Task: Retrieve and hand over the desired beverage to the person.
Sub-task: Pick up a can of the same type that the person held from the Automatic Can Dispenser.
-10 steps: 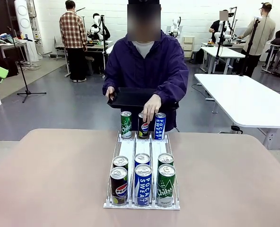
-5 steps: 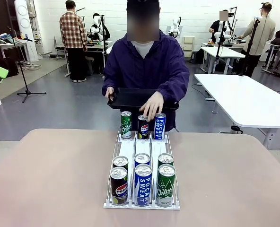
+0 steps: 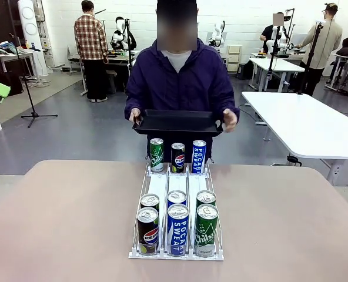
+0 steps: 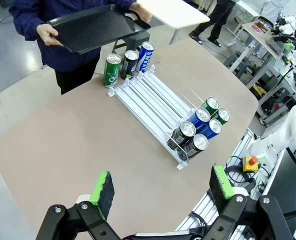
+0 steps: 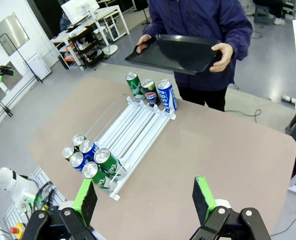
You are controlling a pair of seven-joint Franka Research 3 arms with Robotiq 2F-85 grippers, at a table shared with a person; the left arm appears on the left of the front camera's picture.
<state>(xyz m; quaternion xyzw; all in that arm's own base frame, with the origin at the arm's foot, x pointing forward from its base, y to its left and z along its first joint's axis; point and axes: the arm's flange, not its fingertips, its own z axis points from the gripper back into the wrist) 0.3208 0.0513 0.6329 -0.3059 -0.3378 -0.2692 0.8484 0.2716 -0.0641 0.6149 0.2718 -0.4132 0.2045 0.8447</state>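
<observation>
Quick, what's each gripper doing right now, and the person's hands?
Left gripper: open, holding nothing.
Right gripper: open, holding nothing.
Person's hands: both gripping the black tray, one at each end.

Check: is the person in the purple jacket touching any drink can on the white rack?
No, the person's hands each grip an end of the black rectangular plastic tray, apart from the cans.

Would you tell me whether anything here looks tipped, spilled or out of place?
Nothing stands out. All nine cans stand upright, six at the rack's near end, three at its far end, and the person holds the black tray level.
</observation>
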